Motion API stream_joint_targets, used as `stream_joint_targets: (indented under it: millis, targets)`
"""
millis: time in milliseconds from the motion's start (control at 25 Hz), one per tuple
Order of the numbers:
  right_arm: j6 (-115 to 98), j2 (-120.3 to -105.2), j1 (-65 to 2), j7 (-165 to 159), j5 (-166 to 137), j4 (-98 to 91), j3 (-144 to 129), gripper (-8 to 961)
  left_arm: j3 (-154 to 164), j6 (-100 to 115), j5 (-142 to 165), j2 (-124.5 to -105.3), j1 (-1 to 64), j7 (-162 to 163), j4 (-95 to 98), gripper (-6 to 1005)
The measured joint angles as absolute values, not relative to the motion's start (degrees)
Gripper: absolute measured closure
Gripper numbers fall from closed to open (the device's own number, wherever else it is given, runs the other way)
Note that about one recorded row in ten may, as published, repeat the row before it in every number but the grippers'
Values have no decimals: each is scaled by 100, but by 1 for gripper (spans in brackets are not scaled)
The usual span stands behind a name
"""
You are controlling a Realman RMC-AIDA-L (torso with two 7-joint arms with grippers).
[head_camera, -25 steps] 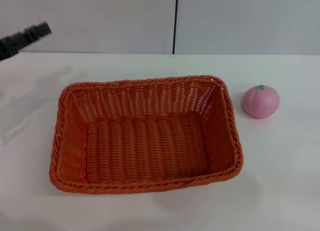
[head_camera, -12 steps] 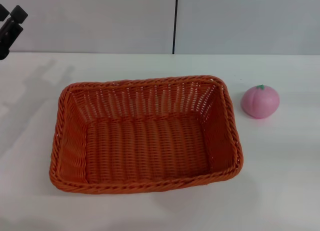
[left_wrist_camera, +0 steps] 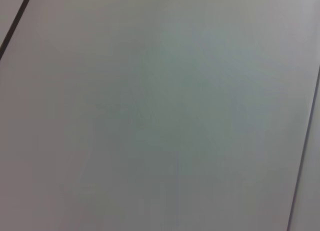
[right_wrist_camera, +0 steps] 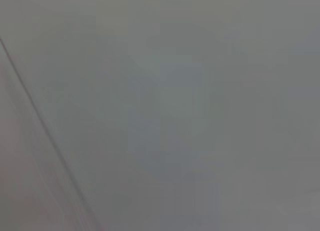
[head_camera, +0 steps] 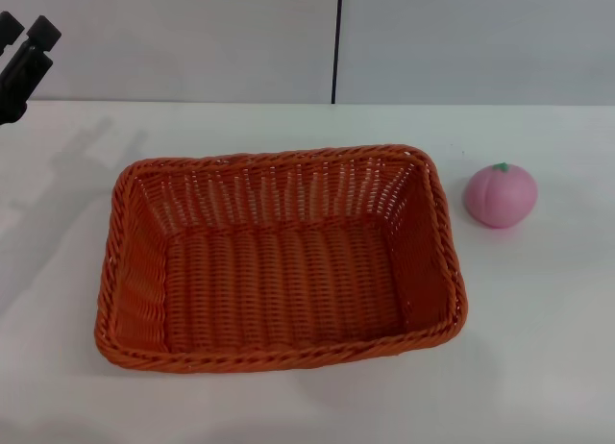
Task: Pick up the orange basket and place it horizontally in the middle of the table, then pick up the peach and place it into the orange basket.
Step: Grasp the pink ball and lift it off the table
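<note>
The orange basket [head_camera: 279, 257] lies lengthwise across the middle of the white table [head_camera: 538, 309], open side up and with nothing in it. The pink peach [head_camera: 500, 194] with its green leaf rests on the table just right of the basket's far right corner, apart from the rim. My left gripper [head_camera: 23, 31] is raised at the far left edge of the head view, well above and left of the basket, its two black fingertips apart and holding nothing. The right gripper is out of view. Both wrist views show only plain grey wall.
A grey wall with a dark vertical seam [head_camera: 336, 40] runs behind the table's far edge. Bare white tabletop lies in front of the basket and on both sides of it.
The left gripper has risen and swung from pointing right, low at the left edge, to pointing upward higher up. The basket and the peach have not moved.
</note>
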State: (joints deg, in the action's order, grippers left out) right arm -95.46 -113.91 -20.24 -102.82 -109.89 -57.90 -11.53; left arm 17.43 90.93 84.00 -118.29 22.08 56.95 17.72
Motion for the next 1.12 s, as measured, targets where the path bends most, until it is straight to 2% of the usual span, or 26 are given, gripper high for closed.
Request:
stream_joint_targets:
  millis: [40, 120, 240, 440, 680, 1120]
  targets:
    - [-9619, -11339, -2107, -10479, -11125, -5829, -1169, 416, 1743, 9093, 8400, -11829, 2206, 5681, 1763, 394]
    - [-9834, -11136, -2554, -11222, -11995, -5873, -1240, 407, 1740, 9040, 8402, -11815, 2199, 5632, 1671, 394]
    - [-9876, -11092, -2744, -11363, -12322, -5870, -1430, 380, 1740, 9027, 8403, -11814, 2199, 5576, 1651, 394]
    - [-9666, -11092, -2937, -11525, -12507, -5814, -2300, 336, 1740, 8919, 8406, -11816, 2199, 5460, 1534, 394]
    - [-9265, -11091, -3190, -11581, -12757, -5448, -3009, 183, 1747, 8859, 8408, -11816, 2207, 5426, 1478, 394]
    - [-8378, -11131, -3626, -11590, -13159, -4699, -3905, 187, 1781, 8767, 8414, -11819, 2229, 5423, 1417, 394]
